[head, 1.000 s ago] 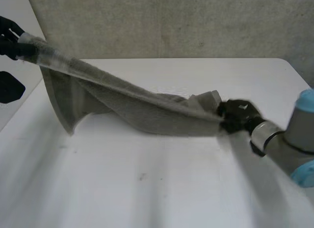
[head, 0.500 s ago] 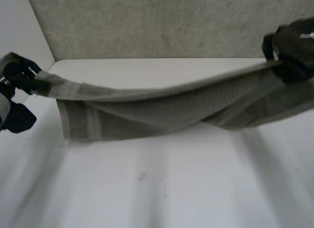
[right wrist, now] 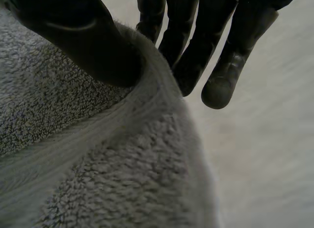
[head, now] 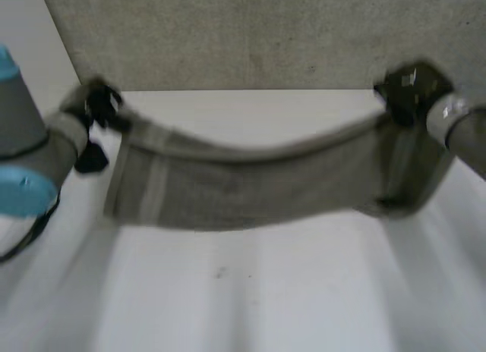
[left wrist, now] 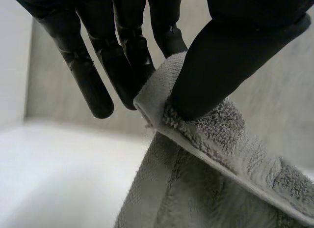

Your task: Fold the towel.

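- The towel (head: 250,181), grey-green with a paler stripe near its left end, hangs stretched between the two robot hands above the white worktop (head: 250,299).
- Its top edge sags in the middle, and the cloth drops like a curtain from that edge. I cannot tell whether the lower edge touches the worktop or hangs just clear of it.
- The left robot hand (head: 95,105) is clamped on the towel's upper left corner. Seen from its wrist, the thumb (left wrist: 221,66) presses the hemmed edge against the fingers (left wrist: 127,56) behind it.
- The right robot hand (head: 410,90) is clamped on the upper right corner. Its wrist view shows the thumb (right wrist: 83,41) on the near face of the cloth and the fingers (right wrist: 184,36) behind the rim.
- At the right end the cloth falls in a narrow fold below that hand.
- The left arm (head: 26,158), with its light-blue cap, is at the near left, and the right arm (head: 463,128) comes in from the right.
- A grey wall (head: 250,33) stands behind the worktop.
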Controlling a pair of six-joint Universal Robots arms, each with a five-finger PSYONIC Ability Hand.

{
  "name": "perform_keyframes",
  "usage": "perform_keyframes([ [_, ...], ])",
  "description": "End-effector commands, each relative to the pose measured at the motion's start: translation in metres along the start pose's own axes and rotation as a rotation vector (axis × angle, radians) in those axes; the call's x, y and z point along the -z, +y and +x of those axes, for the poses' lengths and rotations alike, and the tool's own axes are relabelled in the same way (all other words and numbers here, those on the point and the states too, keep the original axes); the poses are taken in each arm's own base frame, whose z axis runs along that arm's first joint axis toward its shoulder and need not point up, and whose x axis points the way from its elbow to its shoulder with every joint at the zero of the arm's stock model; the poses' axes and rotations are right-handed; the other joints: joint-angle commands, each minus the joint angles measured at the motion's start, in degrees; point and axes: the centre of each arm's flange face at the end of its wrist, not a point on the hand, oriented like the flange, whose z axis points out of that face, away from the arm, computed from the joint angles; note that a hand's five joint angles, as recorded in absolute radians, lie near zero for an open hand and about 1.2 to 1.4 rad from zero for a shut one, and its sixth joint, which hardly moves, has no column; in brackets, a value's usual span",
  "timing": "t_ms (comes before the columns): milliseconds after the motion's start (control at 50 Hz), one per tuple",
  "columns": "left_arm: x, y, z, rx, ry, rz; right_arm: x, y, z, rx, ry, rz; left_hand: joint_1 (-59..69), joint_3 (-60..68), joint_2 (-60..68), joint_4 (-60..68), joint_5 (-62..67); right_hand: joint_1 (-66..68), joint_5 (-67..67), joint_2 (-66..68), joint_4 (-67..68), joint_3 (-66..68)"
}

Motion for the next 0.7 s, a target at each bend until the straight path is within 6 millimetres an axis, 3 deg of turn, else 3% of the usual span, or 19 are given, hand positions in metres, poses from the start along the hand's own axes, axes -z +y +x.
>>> perform_keyframes([
  [20, -0.019, -0.119, 0.068, 0.046, 0.203, 0.418, -0.021, -0.103, 0.079, 0.083, 0.447, 0.486, 11.46, 10.25, 10.16, 10.13, 11.07, 3.08, 2.74, 3.43, 2.98, 3.17],
  [60, -0.011, -0.158, 0.086, 0.08, 0.26, 0.557, -0.017, -0.116, 0.086, 0.094, 0.491, 0.547, 11.46, 10.25, 10.16, 10.13, 11.07, 3.08, 2.74, 3.43, 2.98, 3.17],
  [100, -0.005, -0.17, 0.091, 0.106, 0.283, 0.598, -0.011, -0.127, 0.091, 0.093, 0.514, 0.589, 11.46, 10.25, 10.16, 10.13, 11.07, 3.08, 2.74, 3.43, 2.98, 3.17],
  [160, -0.003, -0.173, 0.091, 0.141, 0.283, 0.598, -0.002, -0.136, 0.09, 0.054, 0.502, 0.606, 11.46, 10.25, 10.16, 10.13, 11.07, 3.08, 2.74, 3.43, 2.98, 3.17],
  [220, -0.004, -0.166, 0.085, 0.148, 0.258, 0.562, -0.003, -0.117, 0.074, -0.002, 0.424, 0.534, 11.46, 10.25, 10.16, 10.13, 11.07, 3.08, 2.74, 3.43, 2.98, 3.17],
  [260, -0.008, -0.154, 0.075, 0.15, 0.213, 0.504, -0.003, -0.105, 0.063, -0.025, 0.378, 0.488, 11.46, 10.25, 10.16, 10.13, 11.07, 3.08, 2.74, 3.43, 2.98, 3.17],
  [300, -0.012, -0.116, 0.048, 0.146, 0.093, 0.335, -0.002, -0.095, 0.053, -0.038, 0.34, 0.446, 11.46, 10.25, 10.16, 10.13, 11.07, 3.08, 2.74, 3.43, 2.98, 3.17],
  [320, -0.012, -0.116, 0.048, 0.146, 0.093, 0.334, -0.001, -0.083, 0.041, -0.045, 0.299, 0.399, 11.46, 10.25, 10.16, 10.13, 11.07, 3.08, 2.74, 3.43, 2.98, 3.17],
  [360, -0.014, -0.076, 0.018, 0.132, -0.009, 0.192, 0.001, -0.067, 0.026, -0.055, 0.252, 0.347, 11.46, 10.25, 10.16, 10.13, 11.07, 3.08, 2.74, 3.43, 2.98, 3.17],
  [380, -0.014, -0.076, 0.018, 0.132, -0.01, 0.192, 0.001, -0.05, 0.011, -0.067, 0.203, 0.296, 11.46, 10.25, 10.16, 10.13, 11.07, 3.08, 2.74, 3.43, 2.98, 3.17],
  [420, -0.015, -0.039, -0.008, 0.121, -0.09, 0.085, 0.005, -0.017, -0.02, -0.088, 0.11, 0.202, 11.46, 10.25, 10.16, 10.13, 11.07, 3.08, 2.74, 3.43, 2.98, 3.17],
  [440, -0.015, -0.039, -0.008, 0.121, -0.09, 0.084, 0.005, -0.017, -0.02, -0.089, 0.11, 0.202, 11.46, 10.25, 10.16, 10.13, 11.07, 3.08, 2.74, 3.43, 2.98, 3.17],
  [460, -0.015, -0.021, -0.018, 0.114, -0.116, 0.044, 0.008, -0.001, -0.034, -0.1, 0.068, 0.159, 11.46, 10.25, 10.16, 10.13, 11.07, 3.08, 2.74, 3.43, 2.98, 3.17],
  [480, -0.014, -0.004, -0.028, 0.105, -0.139, 0.009, 0.008, -0.001, -0.035, -0.1, 0.067, 0.158, 11.46, 10.25, 10.16, 10.13, 11.07, 3.08, 2.74, 3.43, 2.98, 3.17],
  [500, -0.014, -0.003, -0.028, 0.105, -0.139, 0.009, 0.011, 0.018, -0.051, -0.114, 0.016, 0.105, 11.46, 10.25, 10.16, 10.13, 11.07, 3.08, 2.74, 3.43, 2.98, 3.17],
  [520, -0.013, 0.014, -0.037, 0.099, -0.159, -0.026, 0.013, 0.036, -0.068, -0.121, -0.036, 0.052, 11.46, 10.25, 10.16, 10.13, 11.07, 3.08, 2.74, 3.43, 2.98, 3.17],
  [540, -0.013, 0.031, -0.047, 0.095, -0.177, -0.056, 0.013, 0.036, -0.068, -0.121, -0.036, 0.052, 11.46, 10.25, 10.16, 10.13, 11.07, 3.08, 2.74, 3.43, 2.98, 3.17],
  [580, -0.013, 0.044, -0.056, 0.09, -0.199, -0.083, 0.021, 0.066, -0.098, -0.112, -0.125, -0.038, 11.46, 10.25, 10.16, 10.13, 11.07, 3.08, 2.74, 3.43, 2.98, 3.17],
  [700, -0.01, 0.065, -0.082, 0.014, -0.266, -0.149, 0.034, 0.089, -0.119, -0.066, -0.191, -0.12, 11.46, 10.25, 10.16, 10.13, 11.07, 3.08, 2.74, 3.43, 2.98, 3.17],
])
